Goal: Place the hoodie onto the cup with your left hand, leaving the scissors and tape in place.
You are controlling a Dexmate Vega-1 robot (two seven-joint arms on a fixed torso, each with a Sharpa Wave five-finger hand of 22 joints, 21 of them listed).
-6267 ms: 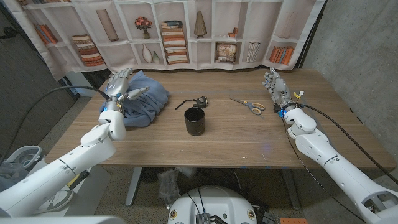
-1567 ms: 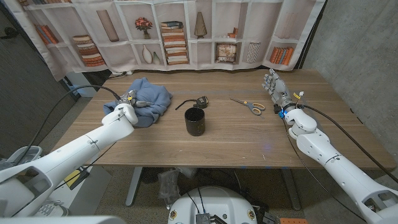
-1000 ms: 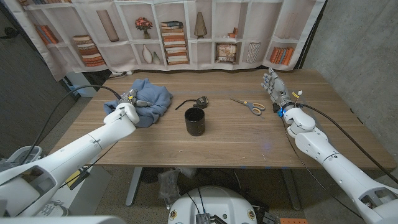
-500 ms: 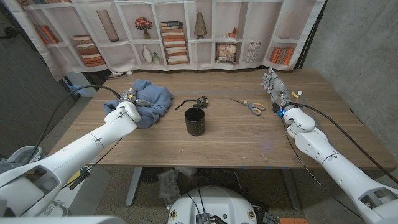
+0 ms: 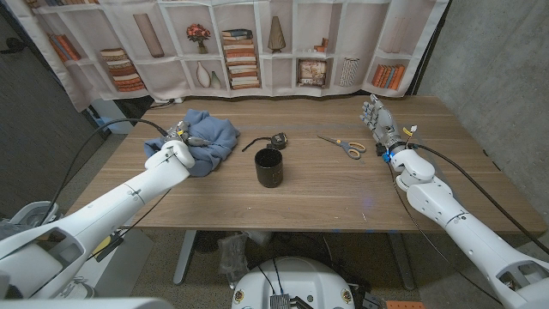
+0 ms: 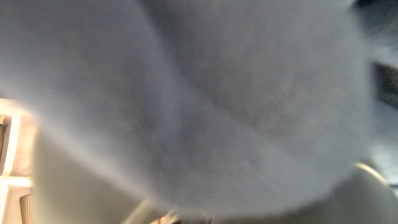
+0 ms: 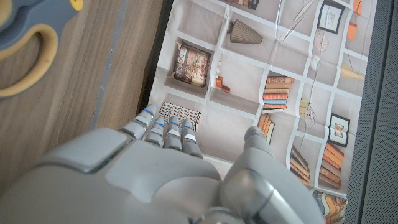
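The blue hoodie [image 5: 210, 137] lies crumpled on the table's far left, and its cloth is blurred and very close in the left wrist view [image 6: 199, 106]. My left hand [image 5: 183, 137] sits on the hoodie's left part with its fingers dug into the folds, gripping the cloth. A black cup [image 5: 268, 166] stands upright mid-table, right of the hoodie. The tape [image 5: 278, 139] lies just behind the cup. The scissors [image 5: 346, 147], with their blue and yellow handles [image 7: 25, 25], lie further right. My right hand [image 5: 378, 118] [image 7: 161, 168] stands beside the scissors, fingers straight, holding nothing.
The wooden table [image 5: 326, 193] has bare room in front of the cup and along its front edge. A backdrop printed with bookshelves [image 5: 257, 43] hangs behind the far edge. A black cable [image 5: 103, 129] trails from my left arm.
Since the oldest frame my left hand has come down from above the hoodie's left edge into the cloth. Over the last second it has barely moved. The right arm is unchanged.
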